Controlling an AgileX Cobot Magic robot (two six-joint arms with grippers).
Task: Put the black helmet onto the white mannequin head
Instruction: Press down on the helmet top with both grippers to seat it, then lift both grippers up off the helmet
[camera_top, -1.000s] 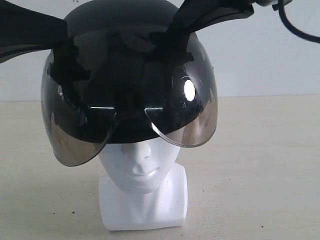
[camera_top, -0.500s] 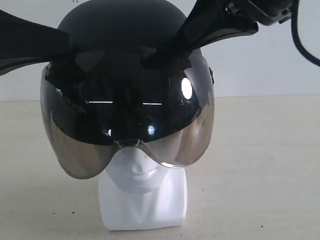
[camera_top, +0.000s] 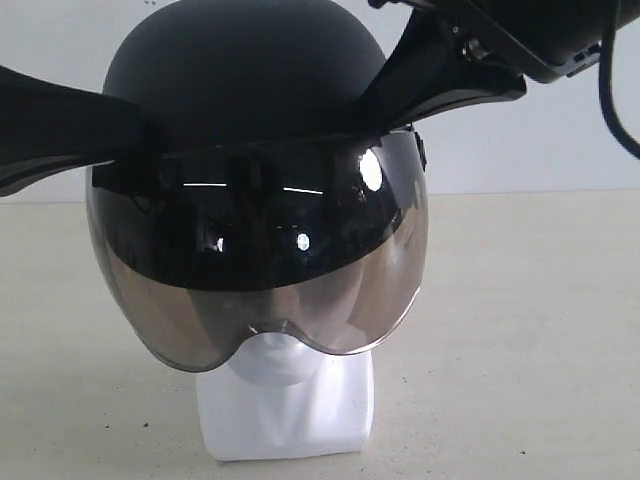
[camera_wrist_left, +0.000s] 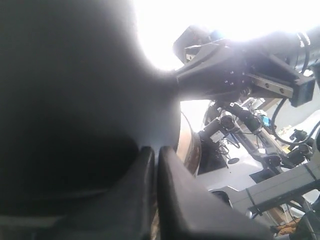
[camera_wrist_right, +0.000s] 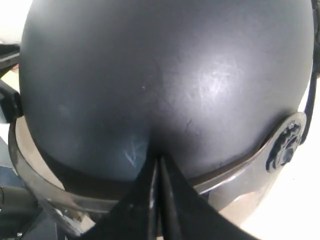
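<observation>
The matte, domed black helmet (camera_top: 245, 80) covers the glossy white mannequin head (camera_top: 290, 410) on the pale tabletop (camera_top: 520, 330), its smoky curved visor (camera_top: 260, 290) veiling most of the face, while the left gripper (camera_wrist_left: 154, 152) and right gripper (camera_wrist_right: 159, 162) each have their closed jaws pressing against the outside of the helmet's shell from opposite sides.

My left gripper (camera_wrist_left: 155, 152): matte black, two flat tapered fingers (camera_wrist_left: 187, 200).
My right gripper (camera_wrist_right: 158, 162): same black, thin.
My right wrist (camera_wrist_left: 235, 70): black housing, small screws (camera_wrist_left: 229, 76), silver rail (camera_wrist_left: 272, 86).
My cable (camera_top: 610, 90): black.
</observation>
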